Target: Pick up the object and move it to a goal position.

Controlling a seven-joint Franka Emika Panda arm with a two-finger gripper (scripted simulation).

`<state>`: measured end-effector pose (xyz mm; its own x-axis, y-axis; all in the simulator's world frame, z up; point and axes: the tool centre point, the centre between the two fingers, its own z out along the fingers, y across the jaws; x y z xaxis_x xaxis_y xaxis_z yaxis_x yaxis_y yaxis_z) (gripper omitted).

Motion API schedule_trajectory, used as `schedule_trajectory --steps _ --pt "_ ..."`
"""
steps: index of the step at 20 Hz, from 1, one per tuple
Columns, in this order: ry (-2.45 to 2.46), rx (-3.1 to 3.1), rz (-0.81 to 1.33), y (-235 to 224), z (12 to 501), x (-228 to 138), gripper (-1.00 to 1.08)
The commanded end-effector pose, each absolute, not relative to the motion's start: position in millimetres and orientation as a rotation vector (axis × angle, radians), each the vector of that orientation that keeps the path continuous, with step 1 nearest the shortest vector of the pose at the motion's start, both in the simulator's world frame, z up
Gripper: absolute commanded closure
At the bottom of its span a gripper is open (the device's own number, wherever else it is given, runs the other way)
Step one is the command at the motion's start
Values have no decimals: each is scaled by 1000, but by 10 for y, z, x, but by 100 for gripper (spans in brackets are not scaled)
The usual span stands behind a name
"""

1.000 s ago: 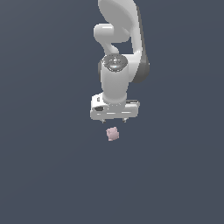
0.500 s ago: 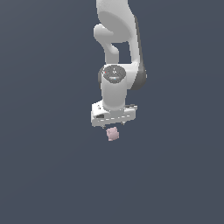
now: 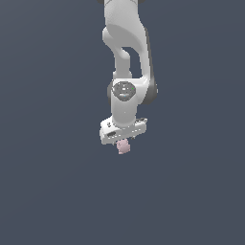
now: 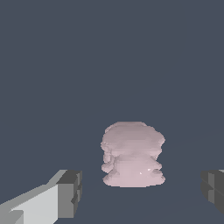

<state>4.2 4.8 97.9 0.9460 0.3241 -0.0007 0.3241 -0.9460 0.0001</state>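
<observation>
Object (image 4: 132, 154) between spread fingers (image 4: 69, 194).

Lighting was even and flat, renders sharp edge to edge, without glare, blur or strong shadows.

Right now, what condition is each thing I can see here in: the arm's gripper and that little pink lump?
gripper: open, fingers spread on either side of the pink block with a gap on each side, not touching it.
pink block: upright on the dark floor, between the fingers, not grasped.
arm: reaching straight down over the pink block.
</observation>
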Motion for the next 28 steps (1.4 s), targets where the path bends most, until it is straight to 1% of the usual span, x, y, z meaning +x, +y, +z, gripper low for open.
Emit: schedule_trajectory --steps 1,6,15,20,21,28 --pt "535 3096 0 48 954 44 -92" --pt "529 3097 -1 48 925 41 -92" --pt "535 3096 0 46 522 30 -92" --pt "536 3096 0 46 451 42 -92" --pt "536 3096 0 46 451 42 108" --pt "536 3096 0 46 451 42 108"
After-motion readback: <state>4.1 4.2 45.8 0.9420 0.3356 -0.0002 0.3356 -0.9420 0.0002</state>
